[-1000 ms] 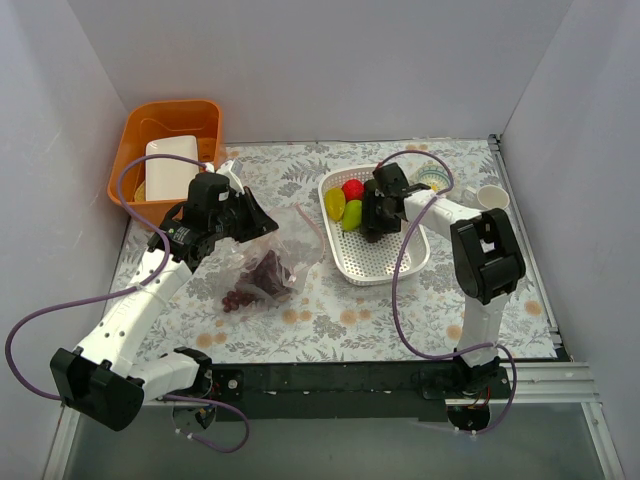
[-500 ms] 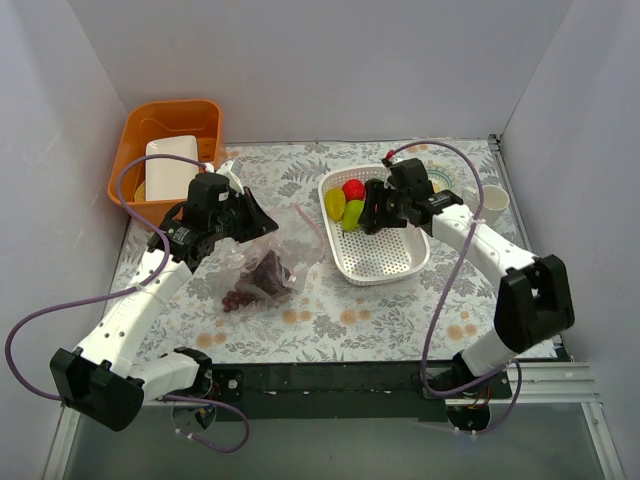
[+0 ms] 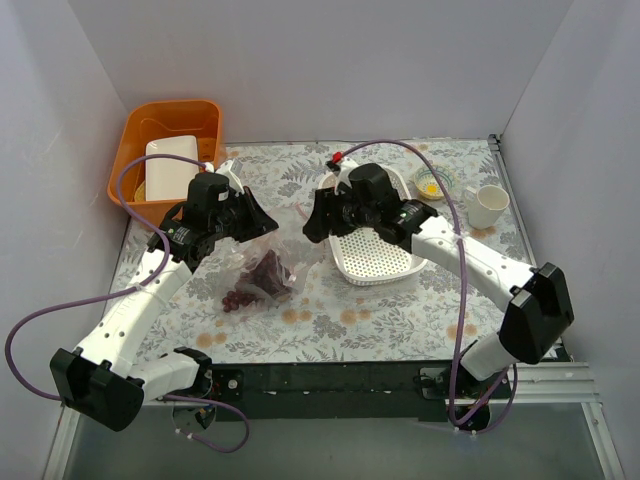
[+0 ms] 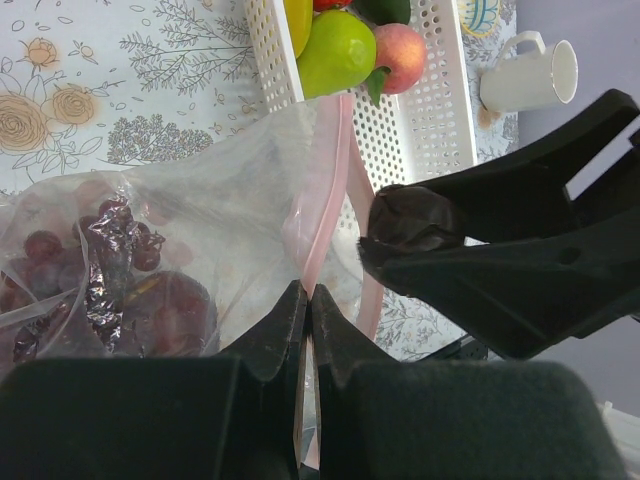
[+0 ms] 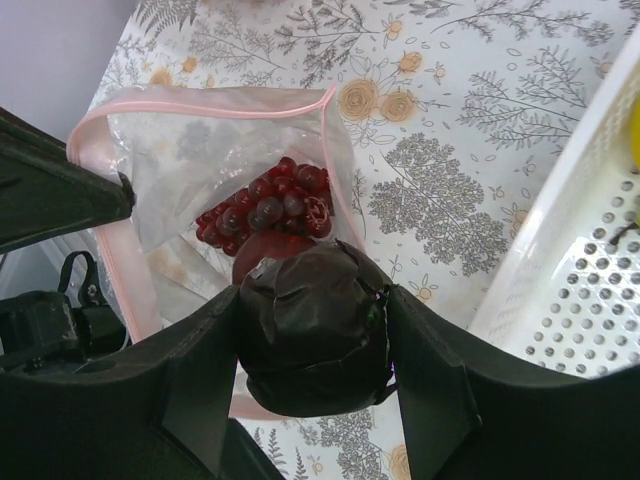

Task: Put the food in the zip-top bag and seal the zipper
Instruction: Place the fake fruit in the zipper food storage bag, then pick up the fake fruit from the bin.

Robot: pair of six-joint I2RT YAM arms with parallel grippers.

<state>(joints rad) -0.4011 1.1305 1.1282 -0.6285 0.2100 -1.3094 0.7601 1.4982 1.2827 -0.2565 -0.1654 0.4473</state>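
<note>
My left gripper [image 3: 257,222] is shut on the pink zipper [image 4: 331,165] of the clear zip-top bag [image 3: 283,243] and holds its mouth open. Dark red grapes [image 3: 262,279] lie inside the bag and also show in the left wrist view [image 4: 150,300] and right wrist view [image 5: 265,205]. My right gripper [image 3: 316,222] is shut on a dark purple round fruit [image 5: 312,335] just above the bag's mouth [image 5: 200,98]. A green fruit [image 4: 338,55], a pink one [image 4: 402,55] and a yellow one [image 4: 297,20] lie in the white basket [image 4: 430,120].
The white perforated basket [image 3: 375,258] stands right of the bag, partly under my right arm. An orange bin [image 3: 140,125] with a white object is at the back left. A white mug [image 3: 487,205] and a small dish [image 3: 432,182] stand at the back right.
My right gripper has moved left from the basket to above the bag's mouth, carrying the dark purple fruit. My left gripper has stayed in place on the bag's zipper.
</note>
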